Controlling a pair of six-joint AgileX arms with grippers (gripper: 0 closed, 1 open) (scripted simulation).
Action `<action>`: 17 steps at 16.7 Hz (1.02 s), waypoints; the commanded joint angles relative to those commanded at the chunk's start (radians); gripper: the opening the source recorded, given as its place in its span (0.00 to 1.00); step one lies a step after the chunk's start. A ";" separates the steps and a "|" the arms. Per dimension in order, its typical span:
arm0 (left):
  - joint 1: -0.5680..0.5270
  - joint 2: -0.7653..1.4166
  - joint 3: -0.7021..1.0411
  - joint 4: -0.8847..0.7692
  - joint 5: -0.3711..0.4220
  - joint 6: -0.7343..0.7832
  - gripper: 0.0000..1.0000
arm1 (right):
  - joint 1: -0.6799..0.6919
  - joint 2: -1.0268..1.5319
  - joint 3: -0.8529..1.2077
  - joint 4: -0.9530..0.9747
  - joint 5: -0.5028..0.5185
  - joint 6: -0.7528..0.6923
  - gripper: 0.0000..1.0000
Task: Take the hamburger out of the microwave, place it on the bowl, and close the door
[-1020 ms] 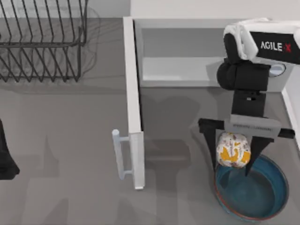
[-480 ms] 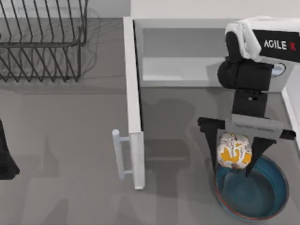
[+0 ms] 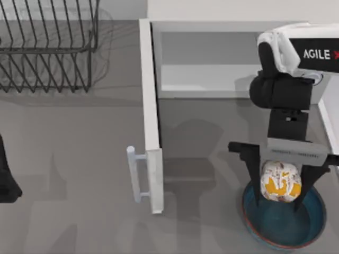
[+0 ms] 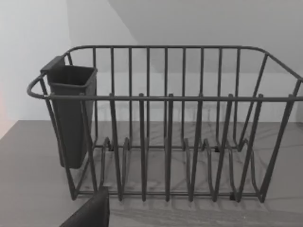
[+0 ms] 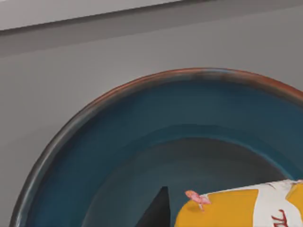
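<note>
R gripper point(image 3: 281, 193) holds hamburger point(image 3: 281, 182) over the bowl point(image 3: 313, 228), microwave door point(image 3: 151, 114) open.

R arm reaches in from the top view's right; its 2 fingers point(image 3: 256, 177) are closed against the hamburger's sides, burger gripped between them above the bowl's far rim, at the tabletop's point(image 3: 79, 148) lower right. R wrist view: burger's yellow-white wrapper hangs above the blue interior. Microwave point(image 3: 228, 58) cavity sits at back, door swung out w/ bar handle point(image 3: 132, 172) facing left. L arm parked at left edge; can't tell its fingers' state. Wire dish rack point(image 3: 50, 45) top left, w/ dark cup point(image 4: 71, 113) on its side.
</note>
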 joint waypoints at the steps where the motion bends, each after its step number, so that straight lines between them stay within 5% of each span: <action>1: 0.000 0.000 0.000 0.000 0.000 0.000 1.00 | 0.002 -0.004 -0.014 0.006 0.000 0.003 0.00; 15: 0.000 0.000 0.000 0.000 0.000 0.000 1.00 | 0.011 0.053 -0.126 0.103 0.031 0.034 0.00; 17: 0.000 0.000 0.000 0.000 0.000 0.000 1.00 | 0.011 0.053 -0.126 0.103 0.031 0.034 0.15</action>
